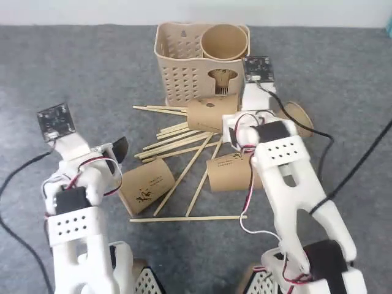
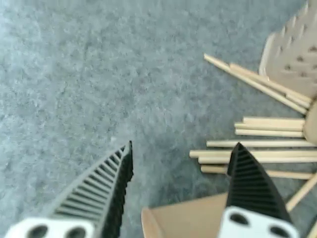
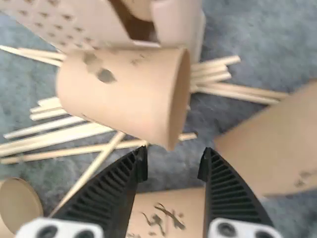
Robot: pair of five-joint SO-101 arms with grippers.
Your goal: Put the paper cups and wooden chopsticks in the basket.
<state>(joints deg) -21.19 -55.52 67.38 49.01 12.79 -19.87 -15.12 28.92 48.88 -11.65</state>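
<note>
A beige perforated basket [image 1: 180, 67] stands at the back with one paper cup [image 1: 225, 41] upright inside it. Other paper cups lie on their sides: one right in front of the basket [image 1: 211, 113], one to its right [image 1: 298, 117], one in the middle [image 1: 229, 173], one further left [image 1: 146, 185]. Wooden chopsticks [image 1: 177, 144] are scattered among them. My right gripper [image 3: 173, 161] is open and holds nothing, just short of the rim of the cup by the basket [image 3: 124, 94]. My left gripper [image 2: 182, 156] is open over the left cup [image 2: 188, 220], its fingers apart from it.
Grey carpet covers the table. The cup on the right [image 3: 272, 139] and the middle cup [image 3: 168, 215] lie close beside my right gripper. Chopsticks [image 2: 267, 144] and the basket's corner [image 2: 297, 64] lie ahead of the left gripper. Cables trail at the right side [image 1: 361, 165].
</note>
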